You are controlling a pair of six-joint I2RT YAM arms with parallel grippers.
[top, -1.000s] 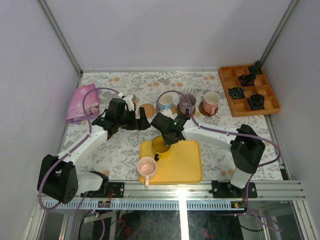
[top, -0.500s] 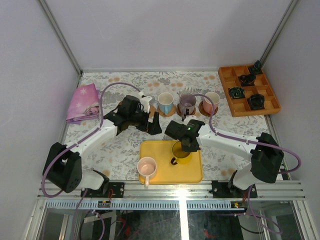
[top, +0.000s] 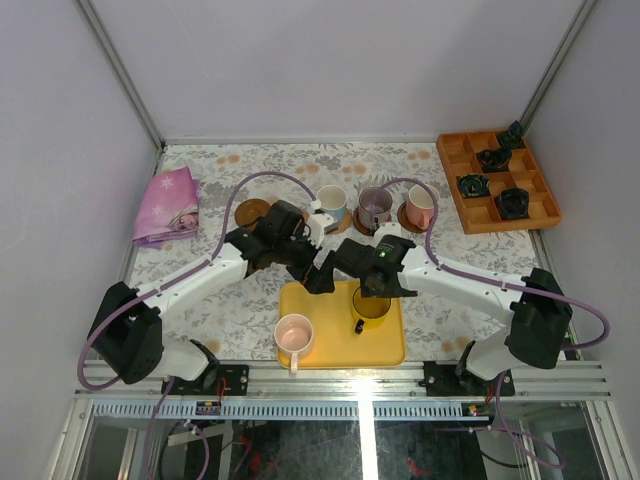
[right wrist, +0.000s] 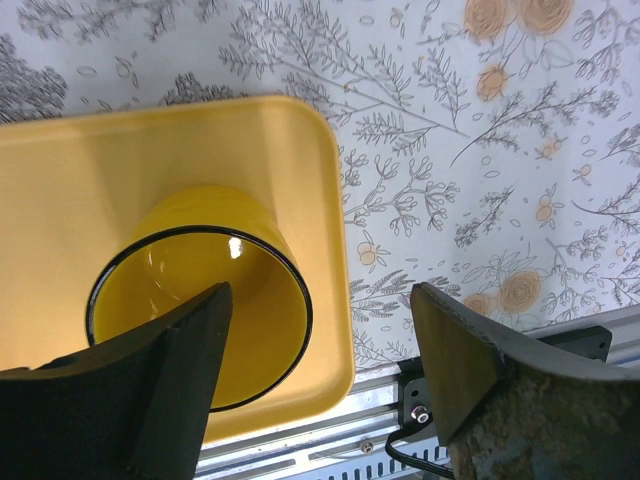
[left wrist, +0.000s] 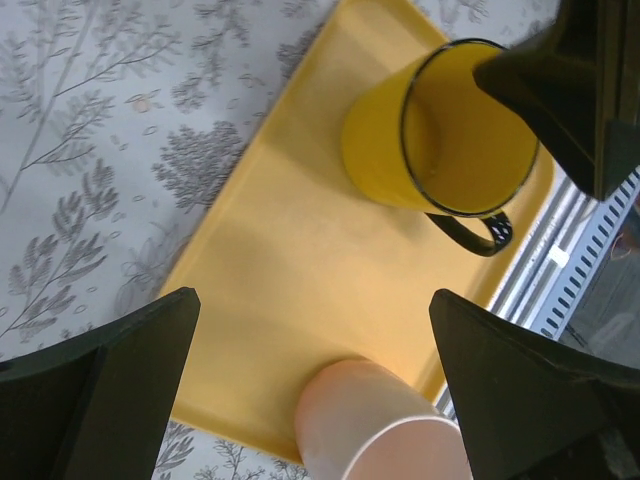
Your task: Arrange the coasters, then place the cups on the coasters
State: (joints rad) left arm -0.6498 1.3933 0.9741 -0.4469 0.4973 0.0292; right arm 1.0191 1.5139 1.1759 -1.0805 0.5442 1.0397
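1. The right gripper (top: 371, 290) hangs over the right half of the yellow tray (top: 335, 345), directly above the yellow cup (top: 372, 305).
2. In the right wrist view its fingers stand well apart. The left one crosses the near-left rim of the yellow cup (right wrist: 200, 300), the right one is clear of it over the floral table (right wrist: 450, 150), and nothing is clamped.
3. The yellow cup stands upright on the tray, its dark handle pointing to the near side.
4. The left gripper (top: 318, 277) reaches over the tray's far-left corner with its fingers (left wrist: 110, 385) spread wide and holding nothing.
5. Its wrist view looks down on the tray, with the yellow cup at the upper right.
6. The cream-pink cup (top: 294, 334) sits on the tray's near-left corner with its handle toward the near edge. In the left wrist view it (left wrist: 380, 425) shows low between the spread fingers.
7. Far of the tray, three cups stand in a row from left to right: the light blue cup (top: 332, 201), the purple-grey cup (top: 376, 205) and the pink cup (top: 423, 204).
8. The pink cup rests on a dark coaster (top: 405, 219).
9. A bare coaster (top: 253, 211) lies to the left of that row, beside the left arm.
10. A pink cloth (top: 165, 205) lies at the far left, and an orange compartment box (top: 497, 180) at the far right.
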